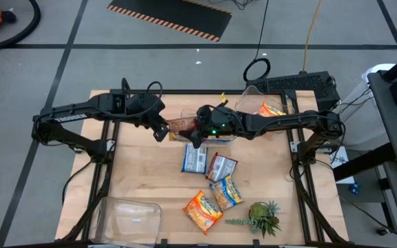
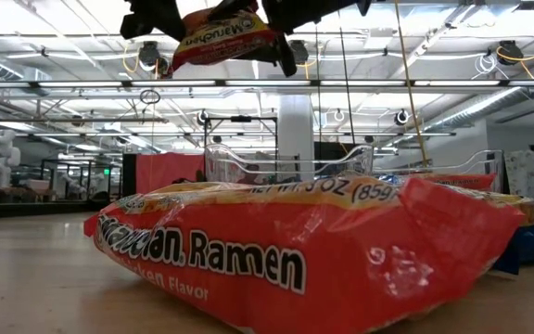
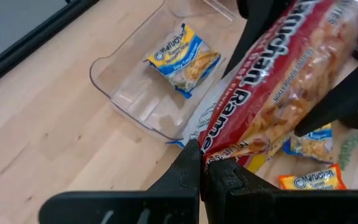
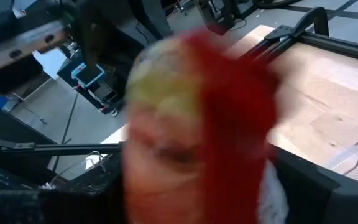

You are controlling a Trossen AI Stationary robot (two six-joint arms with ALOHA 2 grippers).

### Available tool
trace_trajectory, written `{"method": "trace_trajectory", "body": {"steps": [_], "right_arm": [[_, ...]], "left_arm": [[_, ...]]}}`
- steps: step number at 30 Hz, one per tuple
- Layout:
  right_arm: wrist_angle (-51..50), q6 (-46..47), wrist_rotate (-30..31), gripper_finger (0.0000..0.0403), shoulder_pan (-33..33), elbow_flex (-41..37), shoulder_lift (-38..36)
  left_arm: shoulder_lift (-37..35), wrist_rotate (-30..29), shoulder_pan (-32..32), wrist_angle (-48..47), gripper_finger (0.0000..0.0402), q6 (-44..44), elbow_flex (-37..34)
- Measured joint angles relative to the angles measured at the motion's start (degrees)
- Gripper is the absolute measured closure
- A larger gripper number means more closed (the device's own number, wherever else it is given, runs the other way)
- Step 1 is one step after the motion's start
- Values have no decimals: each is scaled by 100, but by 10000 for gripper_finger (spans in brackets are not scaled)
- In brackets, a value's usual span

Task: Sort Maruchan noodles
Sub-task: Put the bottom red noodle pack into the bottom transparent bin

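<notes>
A dark red Maruchan packet (image 1: 181,126) (image 2: 225,37) (image 3: 278,81) hangs in the air between my two grippers, above a clear bin (image 1: 216,138) (image 3: 135,87) at the table's far middle. One blue-and-yellow packet (image 3: 182,59) lies flat in that bin. My left gripper (image 1: 163,131) (image 3: 202,163) is shut on the red packet's left end. My right gripper (image 1: 197,131) is closing on its right part. Several more packets lie flat on the table: blue (image 1: 194,158), red-brown (image 1: 220,167), blue-and-yellow (image 1: 226,191) and orange (image 1: 202,209) (image 2: 295,250). My left gripper pinches the red packet's end edge (image 3: 219,149) between its two fingers, coming from the table's left. The packet is lifted clear and stretches away from the fingers toward the other arm. My right gripper comes from the table's right, with one dark finger (image 3: 337,102) at each face of the packet's far half (image 3: 309,74). The blurred packet (image 4: 191,124) fills its own wrist view and hides the fingertips. The packet is clear of the table.
A second clear bin (image 1: 257,103) at the far right holds an orange packet (image 1: 271,109). A third clear bin (image 1: 129,217) stands at the near left corner. A small green spiky plant (image 1: 264,217) sits near the right near edge. Bare wood shows at the left middle.
</notes>
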Motion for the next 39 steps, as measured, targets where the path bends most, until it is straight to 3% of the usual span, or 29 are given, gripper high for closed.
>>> {"method": "trace_trajectory", "body": {"steps": [16,27,31,39], "right_arm": [[17,-37,-240,262,-37,0,-7],[-42,-161,-680,269,-93,0,-114],[-184,-289,-745,271,-167,-1,-215],[-229,-382,-1381,271,-551,-2,-480]], "left_arm": [[2,202,4,-95,396,175,0],[-255,874,4,-29,262,-72,2],[-516,1543,254,44,222,-265,2],[-824,1747,595,-6,189,-495,4]]}}
